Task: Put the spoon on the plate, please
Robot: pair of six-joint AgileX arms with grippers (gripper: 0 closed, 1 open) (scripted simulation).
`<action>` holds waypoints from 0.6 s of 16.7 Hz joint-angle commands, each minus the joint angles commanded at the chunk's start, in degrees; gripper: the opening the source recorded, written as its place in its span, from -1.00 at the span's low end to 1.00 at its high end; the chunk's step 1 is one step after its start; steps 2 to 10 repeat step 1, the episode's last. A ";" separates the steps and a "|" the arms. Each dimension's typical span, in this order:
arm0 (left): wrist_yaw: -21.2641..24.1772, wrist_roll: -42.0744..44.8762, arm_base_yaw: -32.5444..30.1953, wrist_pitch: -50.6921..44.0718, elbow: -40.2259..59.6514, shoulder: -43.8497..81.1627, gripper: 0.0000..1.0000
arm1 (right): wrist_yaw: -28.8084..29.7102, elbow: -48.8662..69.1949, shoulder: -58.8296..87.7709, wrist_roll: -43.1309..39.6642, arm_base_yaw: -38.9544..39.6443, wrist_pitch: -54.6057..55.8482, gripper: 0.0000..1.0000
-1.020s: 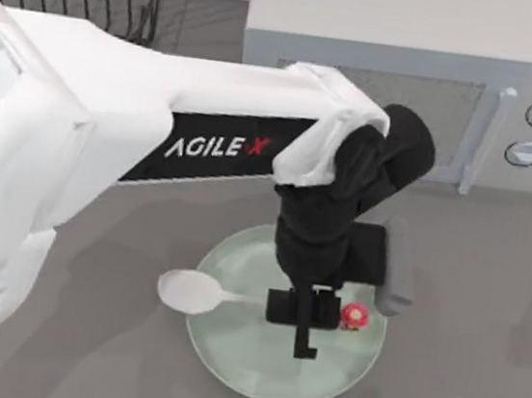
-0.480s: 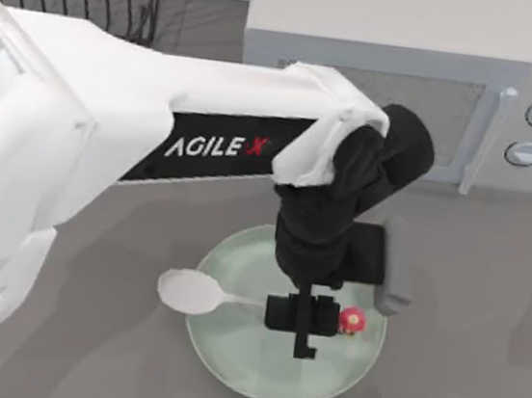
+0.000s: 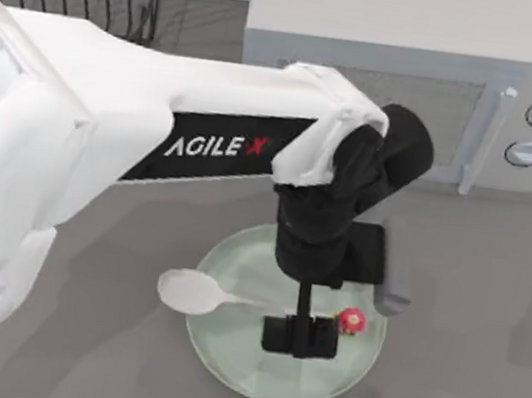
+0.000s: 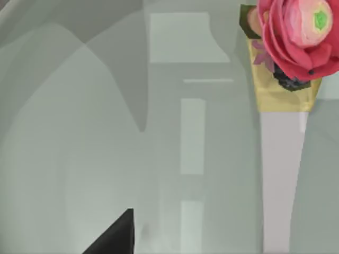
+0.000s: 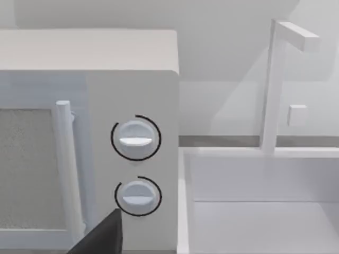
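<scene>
So the left hand (image 3: pixel 299 336) hangs right over the plate (image 3: pixel 227 359), just beside the spoon's handle, fingers look spread and holding nothing. The spoon (image 3: pixel 198 293) lies across the pale-green plate, bowl sticking out past the left rim, red knob end resting inside. Plate sits on the grey table (image 3: pixel 458 378), microwave (image 3: pixel 407 80) behind it. Right hand's state, can't tell.

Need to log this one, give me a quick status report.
Left gripper low over the plate, astride the handle. Spoon lies across plate, bowl overhanging the rim. Nothing in the way.
</scene>
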 joint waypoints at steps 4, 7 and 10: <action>0.00 0.00 0.00 0.00 0.00 0.00 1.00 | 0.00 0.00 0.00 0.00 0.00 0.00 1.00; 0.00 0.00 0.00 0.00 0.00 0.00 1.00 | 0.00 0.00 0.00 0.00 0.00 0.00 1.00; 0.00 0.00 0.00 0.00 0.00 0.00 1.00 | 0.00 0.00 0.00 0.00 0.00 0.00 1.00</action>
